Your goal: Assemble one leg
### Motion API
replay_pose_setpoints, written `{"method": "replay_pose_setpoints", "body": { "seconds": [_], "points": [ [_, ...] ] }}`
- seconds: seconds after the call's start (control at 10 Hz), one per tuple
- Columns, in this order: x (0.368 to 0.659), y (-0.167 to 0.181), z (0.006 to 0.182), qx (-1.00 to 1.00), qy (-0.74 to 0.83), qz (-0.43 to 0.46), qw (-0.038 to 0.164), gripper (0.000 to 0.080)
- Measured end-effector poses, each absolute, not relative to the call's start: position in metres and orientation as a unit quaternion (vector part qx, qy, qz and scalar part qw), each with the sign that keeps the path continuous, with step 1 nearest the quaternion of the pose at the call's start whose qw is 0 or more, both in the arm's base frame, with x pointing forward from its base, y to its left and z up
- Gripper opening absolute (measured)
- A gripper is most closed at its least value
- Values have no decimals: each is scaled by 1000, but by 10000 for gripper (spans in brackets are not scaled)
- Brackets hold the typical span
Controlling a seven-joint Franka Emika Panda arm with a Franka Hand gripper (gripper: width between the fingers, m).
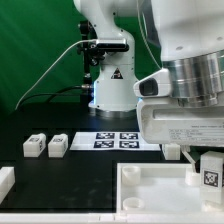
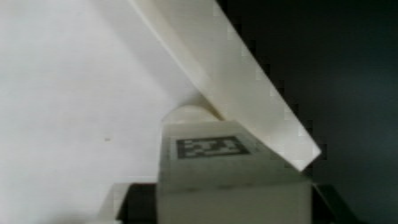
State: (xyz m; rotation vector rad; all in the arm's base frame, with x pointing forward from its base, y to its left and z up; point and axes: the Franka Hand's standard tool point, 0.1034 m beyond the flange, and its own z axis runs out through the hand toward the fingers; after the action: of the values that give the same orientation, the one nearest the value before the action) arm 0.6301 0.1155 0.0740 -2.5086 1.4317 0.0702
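The gripper point(image 2: 214, 204) is pinched on the leg point(image 2: 210, 150), which is held between the dark fingers point(image 2: 135, 206) with its tag turned to the wrist camera. The leg's far end is crossed by the slanting rim of the white tray point(image 2: 222, 70); whether they touch cannot be told. In the exterior view, the held leg hangs at the tray's right part. Two spare legs point(image 1: 33, 146) point(image 1: 57, 145) are set close together toward the exterior view's left, beside the marker board point(image 1: 118, 139), with only a narrow gap between.

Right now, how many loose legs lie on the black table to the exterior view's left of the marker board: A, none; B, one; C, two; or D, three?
C: two legs lie side by side there, beside the marker board; a third leg is in the gripper.
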Motion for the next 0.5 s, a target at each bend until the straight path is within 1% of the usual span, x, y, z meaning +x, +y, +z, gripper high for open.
{"method": "replay_pose_setpoints", "body": {
  "seconds": [0.2, 0.3, 0.5],
  "points": [
    [630, 120, 73, -739, 657, 55, 142, 300],
    [632, 123, 73, -704, 692, 67, 146, 300],
    [632, 124, 73, -685, 710, 73, 147, 300]
  ]
}}
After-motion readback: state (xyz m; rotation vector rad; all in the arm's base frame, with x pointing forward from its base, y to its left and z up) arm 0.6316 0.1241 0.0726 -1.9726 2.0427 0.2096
